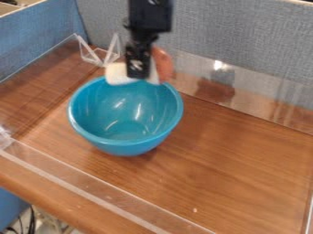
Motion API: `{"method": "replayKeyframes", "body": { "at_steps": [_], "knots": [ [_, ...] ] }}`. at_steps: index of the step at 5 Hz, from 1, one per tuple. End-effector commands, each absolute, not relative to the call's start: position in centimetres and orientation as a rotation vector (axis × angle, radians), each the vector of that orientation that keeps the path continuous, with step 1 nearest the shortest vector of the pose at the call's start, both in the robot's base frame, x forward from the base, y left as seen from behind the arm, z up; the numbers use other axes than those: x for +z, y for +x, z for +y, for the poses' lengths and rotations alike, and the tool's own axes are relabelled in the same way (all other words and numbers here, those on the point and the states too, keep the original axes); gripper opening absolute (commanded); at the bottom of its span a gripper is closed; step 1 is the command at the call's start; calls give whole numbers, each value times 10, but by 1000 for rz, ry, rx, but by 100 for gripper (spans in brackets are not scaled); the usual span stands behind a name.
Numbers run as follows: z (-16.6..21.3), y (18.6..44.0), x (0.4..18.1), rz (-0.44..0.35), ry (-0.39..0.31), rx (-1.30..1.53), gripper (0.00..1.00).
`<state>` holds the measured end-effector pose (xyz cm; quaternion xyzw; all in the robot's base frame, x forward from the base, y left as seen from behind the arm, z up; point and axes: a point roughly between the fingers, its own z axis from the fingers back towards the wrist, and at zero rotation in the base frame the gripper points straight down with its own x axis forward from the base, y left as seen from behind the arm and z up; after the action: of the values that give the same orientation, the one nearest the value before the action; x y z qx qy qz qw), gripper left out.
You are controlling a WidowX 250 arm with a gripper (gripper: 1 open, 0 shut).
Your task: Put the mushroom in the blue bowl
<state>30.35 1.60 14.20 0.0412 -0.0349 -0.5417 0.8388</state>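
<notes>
Though blurred, gripper (137, 66) partly hides mushroom (132, 70).

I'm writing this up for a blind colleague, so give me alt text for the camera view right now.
A black robot gripper holds a toy mushroom sideways in the air above the far rim of a turquoise-blue bowl. The bowl sits empty on a wooden table edged by clear plastic walls.

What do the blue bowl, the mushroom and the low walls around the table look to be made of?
Blue bowl: likely glazed ceramic or hard plastic; glossy, with bright highlights inside. Mushroom: probably plastic or rubber; matte cream stem, reddish cap, blurred. Low walls: clear acrylic, seemingly; the wood-grain table shows through them.
</notes>
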Motion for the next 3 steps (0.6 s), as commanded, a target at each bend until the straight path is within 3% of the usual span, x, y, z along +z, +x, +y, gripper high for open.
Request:
{"method": "replayKeyframes", "body": {
  "at_steps": [1, 3],
  "knots": [
    [14, 311, 148, -103, 116, -1174, 0],
    [18, 317, 135, -70, 109, -1204, 0]
  ]
}}
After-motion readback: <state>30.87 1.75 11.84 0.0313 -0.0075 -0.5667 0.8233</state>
